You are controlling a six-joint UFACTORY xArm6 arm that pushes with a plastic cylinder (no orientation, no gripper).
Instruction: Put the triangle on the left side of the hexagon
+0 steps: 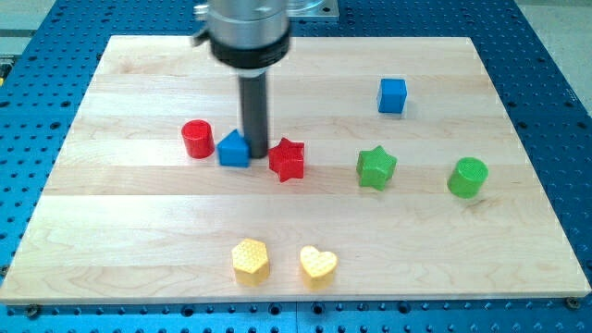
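Nearest me on the desk (139, 277) sit the yellow hexagon (251, 261) and yellow heart (318, 265). Farther up, my tip (258, 152) rests between the blue triangle (234, 148) and red star (288, 159), touching the triangle's right side. I see no claw here.

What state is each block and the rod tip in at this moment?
my tip: down between blue triangle and red star
blue triangle: touching the tip's left
red star: right of the tip
red cylinder: upright
yellow hexagon: untouched, near the bottom
yellow heart: beside the hexagon
green star: untouched
green cylinder: upright
blue cube: apart
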